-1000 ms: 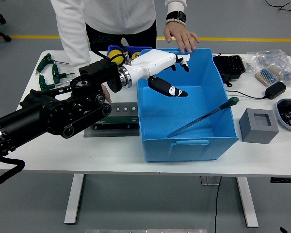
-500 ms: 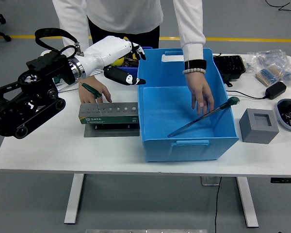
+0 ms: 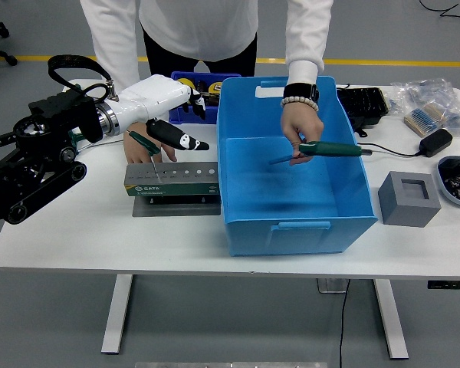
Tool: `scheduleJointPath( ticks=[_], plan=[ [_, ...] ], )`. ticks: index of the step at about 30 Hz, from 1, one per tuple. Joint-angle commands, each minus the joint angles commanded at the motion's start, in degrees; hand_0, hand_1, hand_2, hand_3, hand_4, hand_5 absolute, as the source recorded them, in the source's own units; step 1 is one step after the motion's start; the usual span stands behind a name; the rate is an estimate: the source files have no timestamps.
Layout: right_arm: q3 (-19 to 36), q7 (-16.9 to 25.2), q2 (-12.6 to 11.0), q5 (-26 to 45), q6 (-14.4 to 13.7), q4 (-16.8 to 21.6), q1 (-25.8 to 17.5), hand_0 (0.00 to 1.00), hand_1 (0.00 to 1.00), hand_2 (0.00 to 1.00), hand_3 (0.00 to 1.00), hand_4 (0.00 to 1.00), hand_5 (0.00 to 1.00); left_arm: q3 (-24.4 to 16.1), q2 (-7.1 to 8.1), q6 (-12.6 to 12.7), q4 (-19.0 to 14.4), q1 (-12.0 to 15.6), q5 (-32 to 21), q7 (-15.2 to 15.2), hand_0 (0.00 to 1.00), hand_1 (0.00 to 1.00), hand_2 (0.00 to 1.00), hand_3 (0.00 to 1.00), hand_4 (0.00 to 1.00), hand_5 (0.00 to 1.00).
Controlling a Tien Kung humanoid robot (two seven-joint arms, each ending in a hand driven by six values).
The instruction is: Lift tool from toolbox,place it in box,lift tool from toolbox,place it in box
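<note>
**Tools, toolbox and box: observed condition**

1 green-handled screwdriver (image 3: pixel 322 149) is held level above the interior of the blue box (image 3: pixel 291 226), handle to the right, shaft pointing left, clear of the box floor. The box is open-topped, rectangular, standing upright on the table. A 2nd green-handled tool (image 3: pixel 144 142) stands tilted with its tip at the left end of the toolbox (image 3: pixel 171 180). The toolbox is a low, dark green block with a row of holes along its top, just left of the box.

Person's hand (image 3: pixel 297 126) with screwdriver (image 3: pixel 322 149) across the blue box (image 3: pixel 291 230) opening, floor beneath clear.
</note>
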Motion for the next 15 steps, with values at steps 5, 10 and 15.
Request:
scheduleJointPath(
  ticks=[5, 10, 15],
  plan=[
    [-0.1, 0.1, 0.0, 0.2, 0.0, 0.0, 0.0, 0.721, 0.705, 0.776, 0.704, 0.942, 0.816, 2.1, -0.25, -1.3, 2.1, -0.3, 2.2, 0.6, 0.714, 0.642, 0.684, 0.552, 0.897, 0.621],
    [0.0, 0.0, 0.0, 0.1, 0.0, 0.0, -0.1, 0.721, 0.705, 0.776, 0.703, 0.942, 0.815, 4.0, -0.26, -1.6, 4.2, -0.2, 3.8, 1.1, 0.748, 0.663, 0.684, 0.517, 0.84, 0.554],
    [0.3, -0.1, 0.0, -0.3, 0.0, 0.1, -0.1, 0.721, 0.704, 0.776, 0.703, 0.941, 0.815, 7.2, -0.07, -1.8, 5.4, -0.8, 5.2, 1.2, 0.761, 0.662, 0.669, 0.5, 0.802, 0.493]
  ],
)
